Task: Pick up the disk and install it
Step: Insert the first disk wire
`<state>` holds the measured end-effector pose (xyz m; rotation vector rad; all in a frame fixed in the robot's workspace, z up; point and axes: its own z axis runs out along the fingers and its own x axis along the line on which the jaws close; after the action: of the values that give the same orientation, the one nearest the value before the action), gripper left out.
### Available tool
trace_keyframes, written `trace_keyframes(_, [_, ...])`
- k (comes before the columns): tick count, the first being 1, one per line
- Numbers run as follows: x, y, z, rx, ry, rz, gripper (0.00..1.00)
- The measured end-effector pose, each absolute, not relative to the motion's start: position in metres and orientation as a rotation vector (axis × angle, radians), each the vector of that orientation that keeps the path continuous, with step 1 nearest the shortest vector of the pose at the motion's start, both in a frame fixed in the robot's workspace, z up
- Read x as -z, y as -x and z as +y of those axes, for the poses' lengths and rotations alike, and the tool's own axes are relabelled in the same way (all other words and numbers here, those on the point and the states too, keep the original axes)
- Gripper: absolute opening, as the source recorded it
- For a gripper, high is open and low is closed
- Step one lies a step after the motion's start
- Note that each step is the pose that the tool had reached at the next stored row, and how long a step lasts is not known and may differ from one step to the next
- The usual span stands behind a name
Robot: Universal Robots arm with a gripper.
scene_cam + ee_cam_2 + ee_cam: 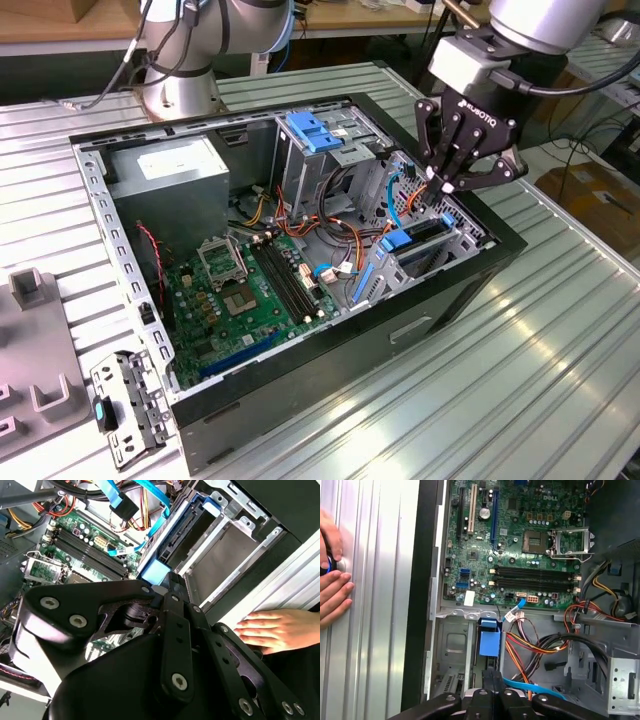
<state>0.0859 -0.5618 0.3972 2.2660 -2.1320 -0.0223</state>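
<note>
The disk (420, 238) stands on edge inside the drive cage at the front corner of the open computer case (470, 285), framed by its blue carrier rails. Its blue carrier tab (489, 641) faces out of the cage in the first wrist view, and the blue rail (186, 527) runs along the bay in the second wrist view. My gripper (447, 186) hangs just above the cage with its black fingers (492, 677) pressed together and nothing between them. The fingertips (172, 580) sit close over the blue tab.
The motherboard (250, 290), cable bundles (540, 642) and a grey power-supply box (175, 165) fill the case. A bare blue bracket (312, 130) sits on the upper cage. A person's hands (332, 587) rest on the ribbed table beside the case. Grey fixtures (35, 385) lie at the exterior view's left.
</note>
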Motion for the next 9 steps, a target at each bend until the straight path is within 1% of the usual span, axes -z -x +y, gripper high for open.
trace_keyframes(9, [-0.398, -0.100, -0.560, 0.023, -2.271, -2.125, 0.11])
